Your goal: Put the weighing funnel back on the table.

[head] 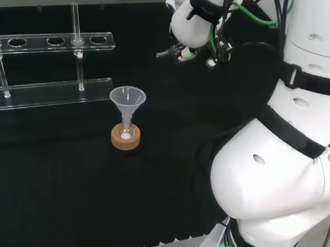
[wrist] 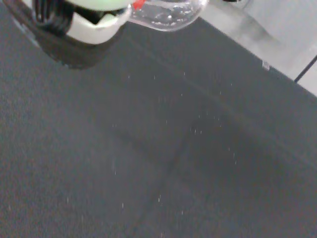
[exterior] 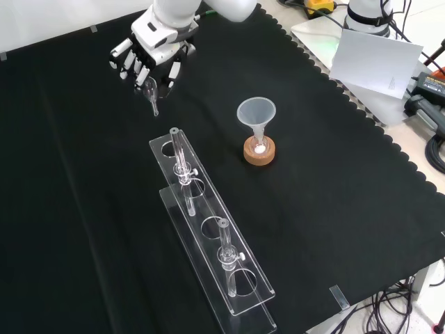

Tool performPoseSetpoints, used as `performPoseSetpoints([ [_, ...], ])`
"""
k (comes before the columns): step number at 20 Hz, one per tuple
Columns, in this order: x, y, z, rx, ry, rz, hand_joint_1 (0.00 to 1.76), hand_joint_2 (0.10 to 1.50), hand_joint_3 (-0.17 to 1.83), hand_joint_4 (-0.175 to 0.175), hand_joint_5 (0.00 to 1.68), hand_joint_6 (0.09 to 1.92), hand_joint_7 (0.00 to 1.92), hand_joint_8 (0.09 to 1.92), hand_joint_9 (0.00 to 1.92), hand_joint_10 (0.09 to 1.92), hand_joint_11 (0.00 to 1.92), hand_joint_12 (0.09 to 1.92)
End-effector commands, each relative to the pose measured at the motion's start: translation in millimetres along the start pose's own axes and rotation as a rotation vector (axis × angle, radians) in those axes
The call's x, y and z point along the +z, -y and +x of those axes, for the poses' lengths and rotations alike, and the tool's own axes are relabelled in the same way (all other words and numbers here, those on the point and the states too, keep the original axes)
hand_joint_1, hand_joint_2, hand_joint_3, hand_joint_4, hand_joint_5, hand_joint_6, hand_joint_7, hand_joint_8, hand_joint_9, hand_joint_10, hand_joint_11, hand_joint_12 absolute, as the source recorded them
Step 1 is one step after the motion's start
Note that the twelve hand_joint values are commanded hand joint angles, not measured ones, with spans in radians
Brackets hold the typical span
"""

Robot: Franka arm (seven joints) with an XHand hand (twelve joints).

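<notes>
In the front view the hand point(exterior: 149, 52) hangs over the far part of the cloth, its fingers curled round the small clear weighing funnel point(exterior: 151, 94), whose stem points down toward the cloth. The wrist view has the weighing funnel's rounded bowl point(wrist: 168, 15) close to a blurred white part of the hand point(wrist: 94, 22), with bare black cloth beneath. In the head view the hand point(head: 185, 48) sits high at the back, beside the arm's links.
The big funnel point(exterior: 256, 115) stands in a small flask on a cork ring point(exterior: 259, 152), to the right of the hand in the front view. A clear test tube rack point(exterior: 208, 233) with two tubes runs toward the near edge. White papers point(exterior: 375, 59) lie past the cloth's right border.
</notes>
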State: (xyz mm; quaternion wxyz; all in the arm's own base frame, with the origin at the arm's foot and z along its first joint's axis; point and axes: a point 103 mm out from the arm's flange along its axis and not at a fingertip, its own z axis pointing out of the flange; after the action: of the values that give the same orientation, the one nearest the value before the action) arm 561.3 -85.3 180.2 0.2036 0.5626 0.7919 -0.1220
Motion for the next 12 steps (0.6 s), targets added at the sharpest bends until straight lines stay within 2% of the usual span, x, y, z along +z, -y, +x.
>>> performPoseSetpoints([
  [1,32.5,7.1,1.1,0.013,0.009,0.049,1.09,0.80,0.37,0.175,1.27,0.56,1.65,0.09,1.15,0.11,0.16,1.53],
  [4,45.1,15.5,3.5,0.018,-0.017,0.063,1.09,0.80,0.37,0.175,1.27,0.56,1.65,0.09,1.15,0.11,0.16,1.53],
  [12,68.6,38.2,10.9,-0.006,-0.055,0.099,1.09,0.80,0.37,0.175,1.27,0.56,1.65,0.09,1.15,0.11,0.16,1.52],
])
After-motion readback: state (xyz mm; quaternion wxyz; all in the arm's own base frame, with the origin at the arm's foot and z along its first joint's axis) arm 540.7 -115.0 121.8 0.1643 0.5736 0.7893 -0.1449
